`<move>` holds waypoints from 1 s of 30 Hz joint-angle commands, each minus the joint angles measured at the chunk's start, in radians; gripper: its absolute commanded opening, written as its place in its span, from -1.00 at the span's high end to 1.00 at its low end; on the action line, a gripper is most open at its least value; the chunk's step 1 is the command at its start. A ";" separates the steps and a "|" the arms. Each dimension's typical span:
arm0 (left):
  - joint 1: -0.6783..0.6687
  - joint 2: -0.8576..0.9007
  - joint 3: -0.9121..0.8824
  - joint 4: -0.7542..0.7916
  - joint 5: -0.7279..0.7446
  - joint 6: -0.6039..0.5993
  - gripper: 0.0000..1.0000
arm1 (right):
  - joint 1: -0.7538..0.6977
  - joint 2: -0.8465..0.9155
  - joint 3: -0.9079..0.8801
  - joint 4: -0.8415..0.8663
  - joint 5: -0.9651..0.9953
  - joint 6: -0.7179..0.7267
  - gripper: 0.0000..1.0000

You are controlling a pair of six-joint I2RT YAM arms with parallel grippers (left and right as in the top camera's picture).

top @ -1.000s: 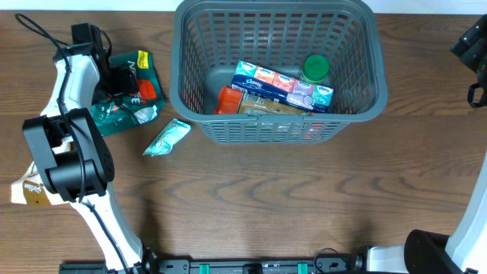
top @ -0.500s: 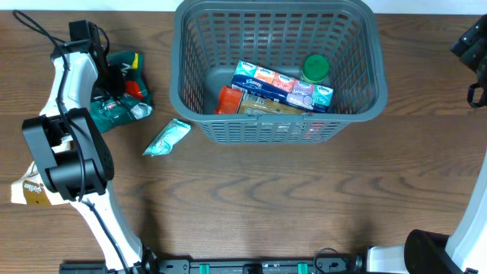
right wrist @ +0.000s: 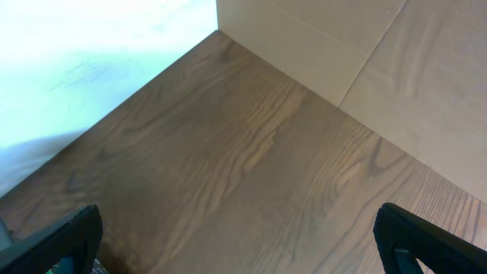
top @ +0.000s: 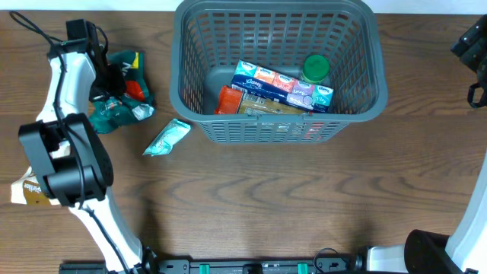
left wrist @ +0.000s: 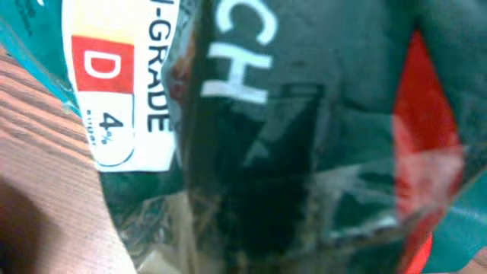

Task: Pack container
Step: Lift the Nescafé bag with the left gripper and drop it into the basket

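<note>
The grey basket stood at the top centre of the overhead frame on the wooden bench. On its floor lay a row of tissue packs, a green-lidded jar at their far right end, and an orange packet on the left. At the upper left, the left arm reached onto a crumpled green bag, its jaws pressed together and pinching the bag, whose print filled the left wrist view. A teal packet lay just off the basket's lower left corner, apart from it. The right arm sat at the upper right edge, its jaws spread wide over bare wood, the fingertips showing in the lower corners.
</note>
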 commanded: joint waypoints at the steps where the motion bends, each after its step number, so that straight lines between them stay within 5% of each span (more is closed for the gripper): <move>1: -0.002 -0.222 0.029 0.045 0.024 -0.002 0.89 | -0.004 -0.003 -0.001 -0.002 0.010 0.010 -0.98; 6: -0.004 -0.475 0.044 0.101 0.055 -0.002 0.89 | -0.004 -0.003 -0.001 -0.002 0.010 0.011 -0.98; 15: -0.050 -0.752 0.072 0.262 0.434 0.022 0.89 | -0.004 -0.003 -0.001 -0.002 0.010 0.010 -0.99; 22: -0.213 -0.774 0.072 0.327 0.668 0.180 0.89 | -0.004 -0.003 -0.001 -0.002 0.010 0.011 -0.99; 30: -0.459 -0.682 0.072 0.327 0.686 0.377 0.89 | -0.004 -0.003 -0.001 -0.002 0.010 0.011 -0.98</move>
